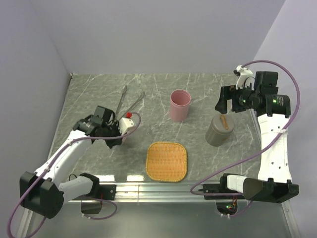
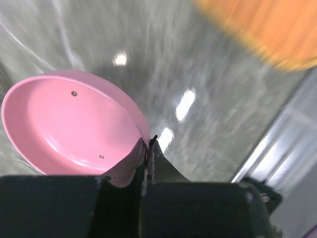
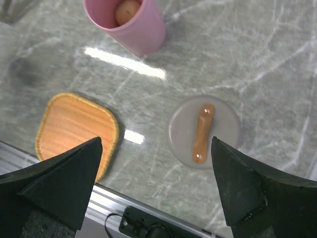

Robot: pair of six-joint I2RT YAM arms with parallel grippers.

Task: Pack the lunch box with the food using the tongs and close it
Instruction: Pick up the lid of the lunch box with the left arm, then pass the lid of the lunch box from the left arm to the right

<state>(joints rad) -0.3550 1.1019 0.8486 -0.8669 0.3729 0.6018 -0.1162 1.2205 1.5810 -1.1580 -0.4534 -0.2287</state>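
Ball (image 3: 128,11) in pink cup (image 3: 134,30) | right wrist view only

Grey marble-patterned desk (image 1: 198,87) with pale veins, bounded at the back and on both sides by plain pale lavender walls (image 1: 148,34). A square woven orange-yellow tray (image 1: 167,161) with rounded corners lies flat near the desk's front edge, about midway across. A silver metal rail (image 1: 163,189) runs along that front edge, just beside the tray. Bright light reflections show on the glossy surface close to the tray.
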